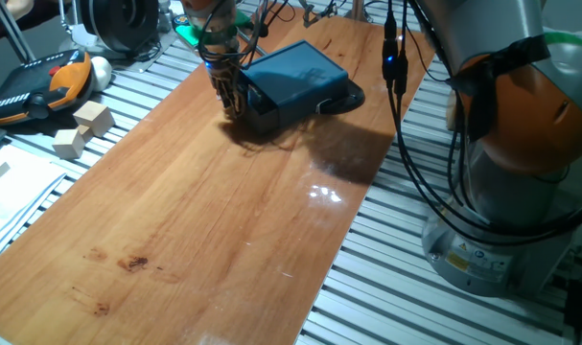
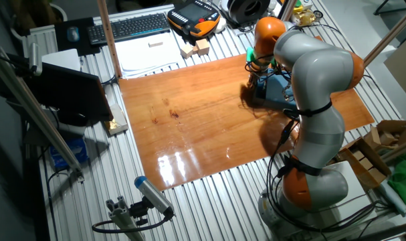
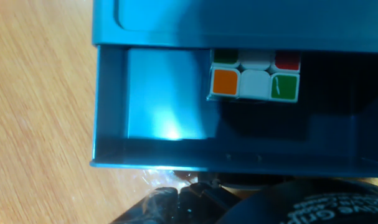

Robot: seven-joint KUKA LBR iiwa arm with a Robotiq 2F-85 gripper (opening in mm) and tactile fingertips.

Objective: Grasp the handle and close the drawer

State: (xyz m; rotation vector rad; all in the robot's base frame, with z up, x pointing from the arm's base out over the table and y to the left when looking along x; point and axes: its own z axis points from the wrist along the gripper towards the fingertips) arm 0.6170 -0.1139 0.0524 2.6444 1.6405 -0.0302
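The dark teal box (image 1: 300, 69) lies at the far end of the wooden board, and it also shows in the other fixed view (image 2: 277, 86). Its drawer (image 3: 164, 102) is pulled out towards the hand, and a multicoloured puzzle cube (image 3: 254, 76) lies inside at the back middle. My gripper (image 1: 231, 103) stands at the middle of the drawer's front face. In the hand view my gripper (image 3: 220, 194) fills the bottom edge, its dark fingers (image 3: 164, 202) meeting over the handle (image 3: 201, 181), of which only a pale sliver shows.
Two wooden blocks (image 1: 92, 117) and an orange teach pendant (image 1: 41, 86) lie left of the wooden board (image 1: 204, 220) on the slatted table. The arm's base (image 1: 501, 211) and its cables stand at the right. A keyboard (image 2: 129, 27) sits at the far side.
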